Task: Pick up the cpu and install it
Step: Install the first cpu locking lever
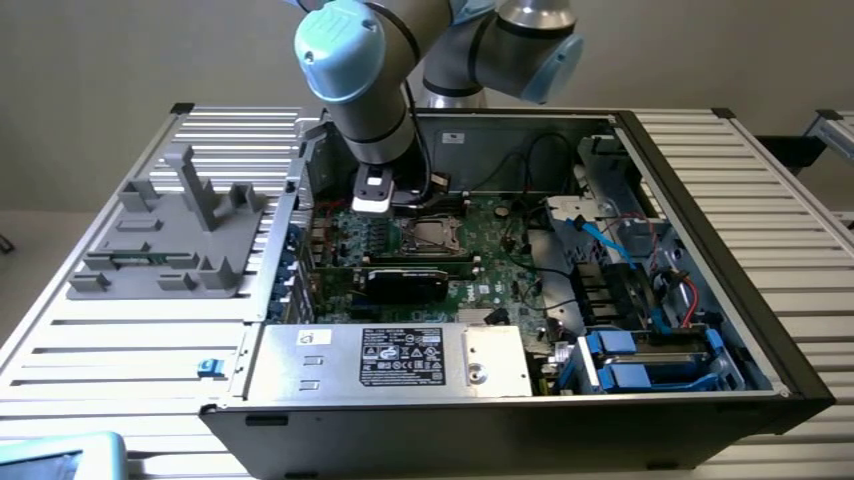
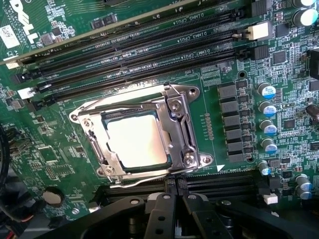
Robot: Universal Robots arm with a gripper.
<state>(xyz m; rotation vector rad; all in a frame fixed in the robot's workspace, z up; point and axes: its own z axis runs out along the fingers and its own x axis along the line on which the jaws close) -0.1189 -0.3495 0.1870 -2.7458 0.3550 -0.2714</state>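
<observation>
The cpu (image 2: 135, 140) sits inside the socket (image 2: 174, 107); the gripper (image 2: 172, 199), fingers together and empty, is just beside the socket.

Ribbed metal table (image 1: 747, 200) of pale slats carries everything, its bare surface showing on both sides of the load. An open computer case (image 1: 787, 370) sits directly on it, across the middle and toward the exterior view's right, side panel off and interior facing up. A grey plastic fixture (image 1: 174, 240) with upright posts rests on the slats just beside the case, on the exterior view's left; a small blue clip (image 1: 207, 368) sits at the case's near corner on that side, and a pale blue-edged object (image 1: 54, 460) lies at the table's near corner.
</observation>
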